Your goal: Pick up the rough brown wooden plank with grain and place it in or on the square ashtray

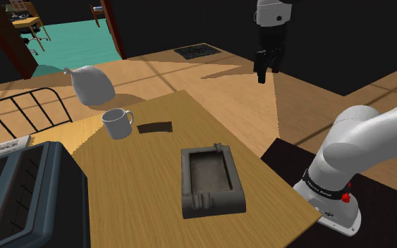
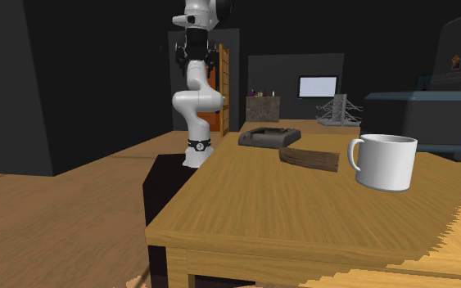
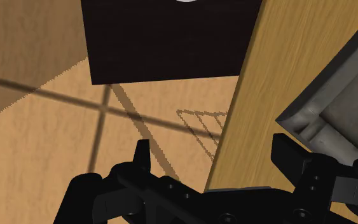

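The plank (image 1: 154, 127) is a thin dark brown strip lying flat on the wooden table, just right of a white mug in the shoulder view. In the second exterior view the plank (image 2: 309, 158) shows brown grain and lies between the mug and the ashtray. The square dark grey ashtray (image 1: 211, 180) sits near the table's edge closest to the stand, with its tray empty. My gripper (image 1: 267, 68) hangs high over the floor beyond the table's edge, far from the plank. In the wrist view the gripper (image 3: 215, 156) is open and holds nothing, with the ashtray's corner (image 3: 336, 108) beside one finger.
A white mug (image 1: 117, 123) stands next to the plank. A dark toaster (image 1: 27, 201) occupies the table's near left corner, and a grey jug-like object (image 1: 91, 84) stands behind the mug. A black wire rack (image 1: 20, 113) is at the left. The black stand (image 3: 171, 38) lies below the gripper.
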{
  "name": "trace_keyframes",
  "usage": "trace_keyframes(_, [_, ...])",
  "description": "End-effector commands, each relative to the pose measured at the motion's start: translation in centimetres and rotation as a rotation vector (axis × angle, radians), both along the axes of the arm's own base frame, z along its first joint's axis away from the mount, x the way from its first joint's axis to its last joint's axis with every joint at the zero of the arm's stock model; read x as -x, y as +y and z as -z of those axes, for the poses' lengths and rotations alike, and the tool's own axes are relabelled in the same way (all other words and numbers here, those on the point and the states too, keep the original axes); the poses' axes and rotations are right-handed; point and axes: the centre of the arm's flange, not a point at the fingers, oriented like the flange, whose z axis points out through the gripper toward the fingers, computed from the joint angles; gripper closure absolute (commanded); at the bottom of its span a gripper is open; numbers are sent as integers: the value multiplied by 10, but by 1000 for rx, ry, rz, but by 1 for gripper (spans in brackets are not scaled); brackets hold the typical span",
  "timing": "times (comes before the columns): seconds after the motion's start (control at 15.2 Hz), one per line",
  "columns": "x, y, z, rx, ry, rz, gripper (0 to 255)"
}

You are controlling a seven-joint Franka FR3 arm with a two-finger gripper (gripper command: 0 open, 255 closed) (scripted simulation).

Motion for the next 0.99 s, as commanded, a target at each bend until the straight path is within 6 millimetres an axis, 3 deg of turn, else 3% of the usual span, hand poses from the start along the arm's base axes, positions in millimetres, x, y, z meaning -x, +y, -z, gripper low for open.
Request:
trace_keyframes(0.0, [0, 0, 0, 0, 0, 0, 0])
trace_keyframes(0.46, [-79, 15, 42, -47, 2, -150, 0])
trace_keyframes(0.92, [-155, 44, 84, -93, 4, -300, 0])
